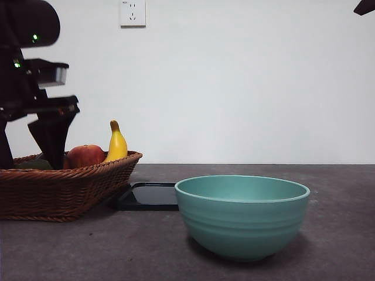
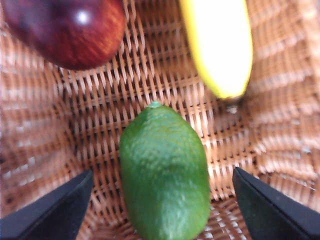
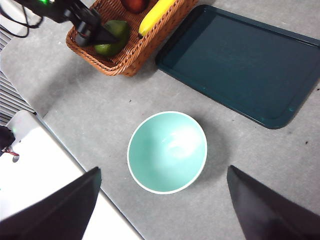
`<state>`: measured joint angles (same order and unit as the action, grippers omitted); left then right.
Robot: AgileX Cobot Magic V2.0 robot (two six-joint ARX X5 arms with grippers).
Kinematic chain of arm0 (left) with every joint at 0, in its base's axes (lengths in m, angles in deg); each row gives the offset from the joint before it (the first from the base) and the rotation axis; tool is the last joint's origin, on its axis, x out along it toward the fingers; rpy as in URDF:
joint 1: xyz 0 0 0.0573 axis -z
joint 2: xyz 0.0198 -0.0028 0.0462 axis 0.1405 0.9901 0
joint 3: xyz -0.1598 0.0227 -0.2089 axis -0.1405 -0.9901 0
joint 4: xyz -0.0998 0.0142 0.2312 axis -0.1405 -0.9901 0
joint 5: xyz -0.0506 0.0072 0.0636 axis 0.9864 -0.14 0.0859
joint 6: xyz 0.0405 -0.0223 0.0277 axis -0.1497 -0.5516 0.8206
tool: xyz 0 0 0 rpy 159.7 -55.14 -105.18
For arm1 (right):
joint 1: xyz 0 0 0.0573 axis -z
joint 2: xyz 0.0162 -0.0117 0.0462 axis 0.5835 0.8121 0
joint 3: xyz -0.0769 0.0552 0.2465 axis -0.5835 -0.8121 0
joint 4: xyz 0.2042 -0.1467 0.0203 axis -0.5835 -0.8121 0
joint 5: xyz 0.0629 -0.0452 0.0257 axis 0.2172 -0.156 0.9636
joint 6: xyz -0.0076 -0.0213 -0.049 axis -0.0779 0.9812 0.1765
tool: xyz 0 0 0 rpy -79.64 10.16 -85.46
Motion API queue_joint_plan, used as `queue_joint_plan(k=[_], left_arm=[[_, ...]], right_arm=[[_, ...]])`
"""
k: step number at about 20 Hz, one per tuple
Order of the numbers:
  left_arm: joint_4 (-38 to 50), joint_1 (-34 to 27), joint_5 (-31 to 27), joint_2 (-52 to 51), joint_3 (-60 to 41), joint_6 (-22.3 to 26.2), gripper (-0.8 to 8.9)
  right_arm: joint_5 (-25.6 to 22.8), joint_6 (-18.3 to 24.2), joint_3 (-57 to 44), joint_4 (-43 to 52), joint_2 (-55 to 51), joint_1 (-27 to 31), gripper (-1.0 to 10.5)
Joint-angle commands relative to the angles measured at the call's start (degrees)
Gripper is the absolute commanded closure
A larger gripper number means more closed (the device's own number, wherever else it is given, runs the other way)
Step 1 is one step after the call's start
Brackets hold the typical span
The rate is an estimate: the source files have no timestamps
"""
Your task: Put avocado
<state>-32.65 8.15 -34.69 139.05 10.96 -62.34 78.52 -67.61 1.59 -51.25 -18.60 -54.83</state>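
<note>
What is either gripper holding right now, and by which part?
Nothing. The left gripper sits open in the basket, jaws either side of the avocado without touching. The right gripper hangs open, empty.

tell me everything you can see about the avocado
The avocado is a green, oval fruit with finely bumpy, slightly glossy skin and a small stem nub at one narrow end. It lies on its side on the woven floor of the wicker basket, apart from the red apple and the banana. The left gripper hangs over it with jaws open, one on each side, not touching it. From the front only a sliver shows above the basket rim.
</note>
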Motion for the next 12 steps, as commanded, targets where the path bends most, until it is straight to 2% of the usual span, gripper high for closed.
queue_joint_plan(k=[1,5,8,12], left_arm=[[1.05,0.31,-0.33,2.6,1.2,0.7,3.81],[1.57,0.31,-0.33,4.7,1.2,0.68,3.82],[1.51,0.31,-0.33,4.7,1.2,0.7,5.16],[1.33,0.31,-0.33,4.7,1.2,0.66,5.46]], right_arm=[[-0.04,0.15,1.07,0.55,0.5,-0.31,5.4],[-0.02,0.15,1.07,0.52,0.5,-0.31,5.4],[-0.02,0.15,1.07,0.52,0.5,-0.28,5.4],[-0.02,0.15,1.07,0.55,0.48,-0.28,5.4]])
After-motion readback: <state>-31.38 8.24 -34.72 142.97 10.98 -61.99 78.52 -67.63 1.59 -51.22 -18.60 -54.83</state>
